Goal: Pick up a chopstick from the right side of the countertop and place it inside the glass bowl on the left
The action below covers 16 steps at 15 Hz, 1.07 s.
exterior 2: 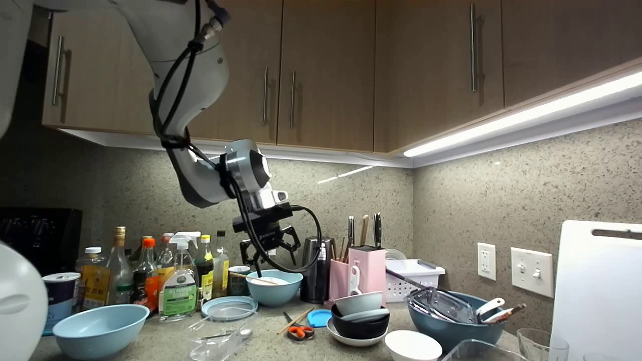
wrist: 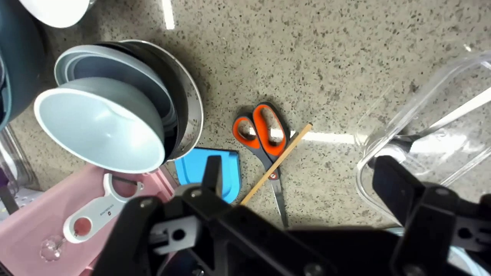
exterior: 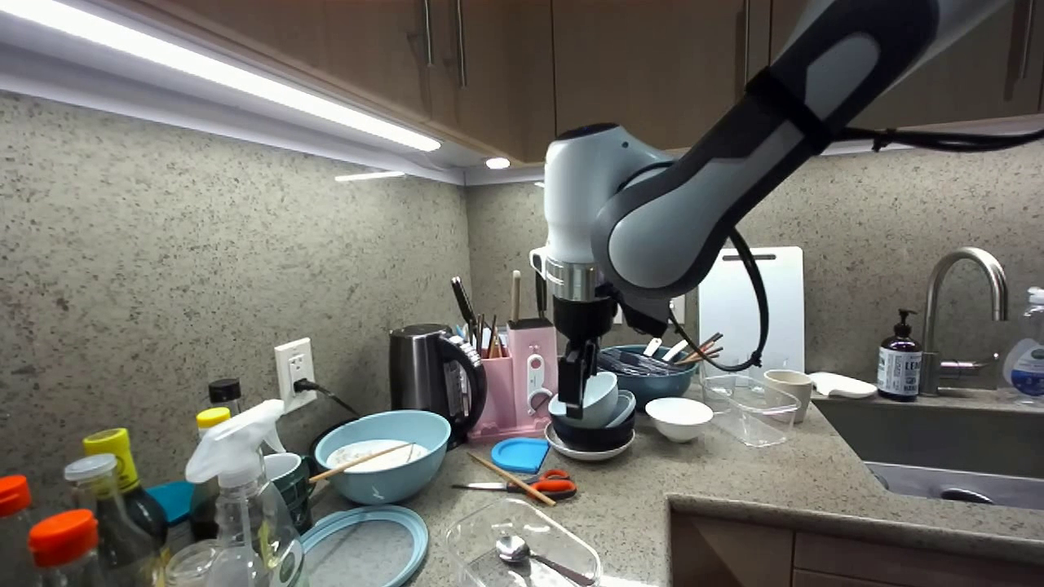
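Wooden chopstick (wrist: 275, 165) lies below an unladen gripper (wrist: 300, 168)

The wooden chopstick rests on the bench (wrist: 337, 69), across the orange-handled scissors (wrist: 264, 157); in the wrist view it points from 1 to 7 o'clock. The gripper hangs above, apart from it, with jaws widely separated and nothing between them. I judge that the step in hand is the approach, before the grasp. The next move should call for a small turn, so that the jaws meet squarely across the stick, then a descent that spares the scissors. In that view, at 3 o'clock from the chopstick, is a clear rectangular container (wrist: 399, 120) with a metal spoon (exterior: 514, 549) inside. In an exterior view, at 9 o'clock from the same chopstick, stands a light-blue bowl (exterior: 391, 485) with a second chopstick (exterior: 361, 462) over the rim. Which one is the task's "glass bowl", I cannot tell.
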Tool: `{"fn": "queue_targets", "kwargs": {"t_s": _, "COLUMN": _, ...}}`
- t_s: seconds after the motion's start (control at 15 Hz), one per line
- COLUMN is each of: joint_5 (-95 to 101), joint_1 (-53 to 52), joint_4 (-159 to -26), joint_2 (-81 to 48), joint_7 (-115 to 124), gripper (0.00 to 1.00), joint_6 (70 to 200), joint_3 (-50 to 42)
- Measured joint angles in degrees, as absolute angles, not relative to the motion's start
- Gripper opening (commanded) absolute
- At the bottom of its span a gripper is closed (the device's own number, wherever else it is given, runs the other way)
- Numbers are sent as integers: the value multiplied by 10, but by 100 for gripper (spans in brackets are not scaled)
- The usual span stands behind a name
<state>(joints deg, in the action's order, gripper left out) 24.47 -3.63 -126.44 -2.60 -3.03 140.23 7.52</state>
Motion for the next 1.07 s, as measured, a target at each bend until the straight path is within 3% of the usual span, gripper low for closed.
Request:
{"fn": "queue_targets", "kwargs": {"t_s": 0.53, "joint_5": 308, "joint_1": -75, "joint_4": -1150, "joint_2": -156, "joint_7": 194, "gripper": 100, "joint_6": 1403, "joint_3": 20}}
{"fn": "queue_targets", "kwargs": {"t_s": 0.87, "joint_5": 316, "joint_1": -86, "joint_4": -1136, "joint_2": -168, "joint_7": 208, "gripper": 100, "joint_6": 1403, "joint_3": 12}}
{"fn": "queue_targets", "kwargs": {"t_s": 1.07, "joint_5": 223, "joint_1": -85, "joint_4": -1131, "joint_2": -179, "joint_7": 193, "gripper": 100, "joint_6": 1384, "joint_3": 19}}
